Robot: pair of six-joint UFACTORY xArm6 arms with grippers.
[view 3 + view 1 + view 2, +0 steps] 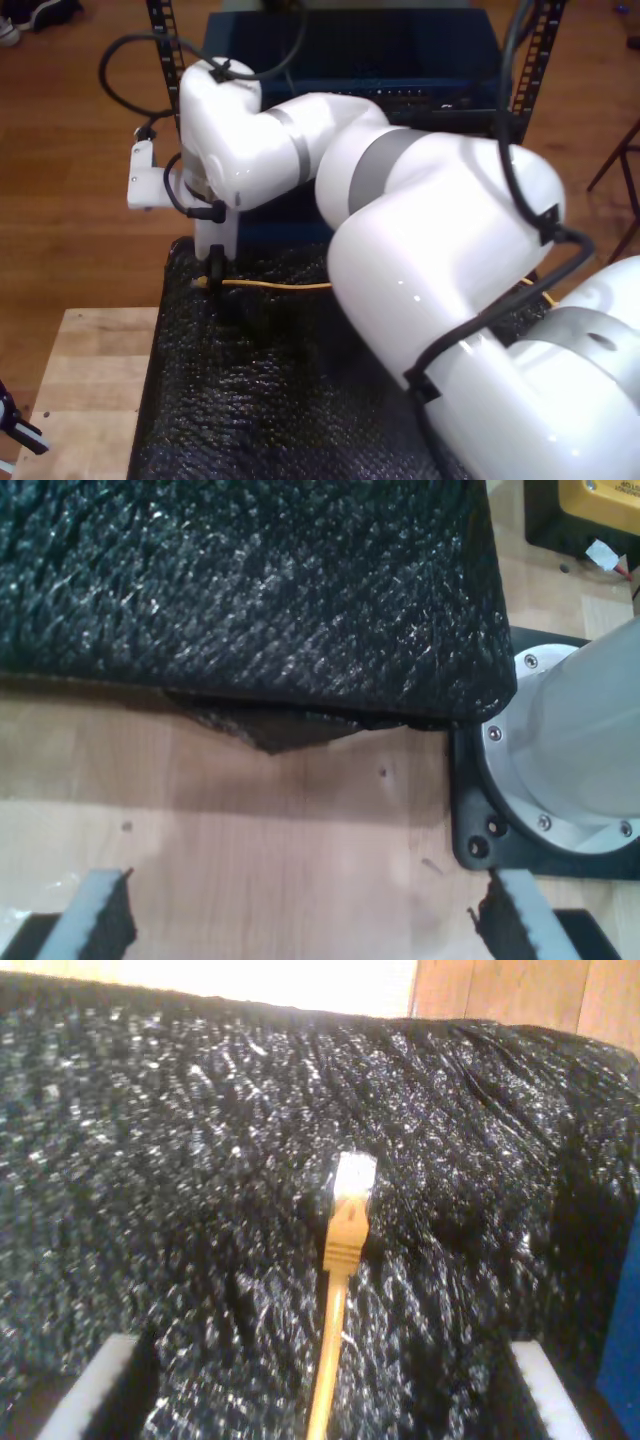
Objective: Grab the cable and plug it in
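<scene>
Cable (340, 1290) between open claw (320, 1390) — runs off-frame.

Along our first gripper (300, 920) we saw its two foam-padded fingertips (100, 915) standing wide apart over a bare light wooden tabletop (290, 850), with nothing between them. Beyond them lay the edge of a black textured mat (240, 590), one dark corner of an underlayer (275, 730) poking out from beneath it onto the wood. Just beside the mat's corner stood a pale grey arm base (585, 730) bolted to a black mounting plate (470, 815), and farther off sat a yellow and black box (590, 515).
</scene>
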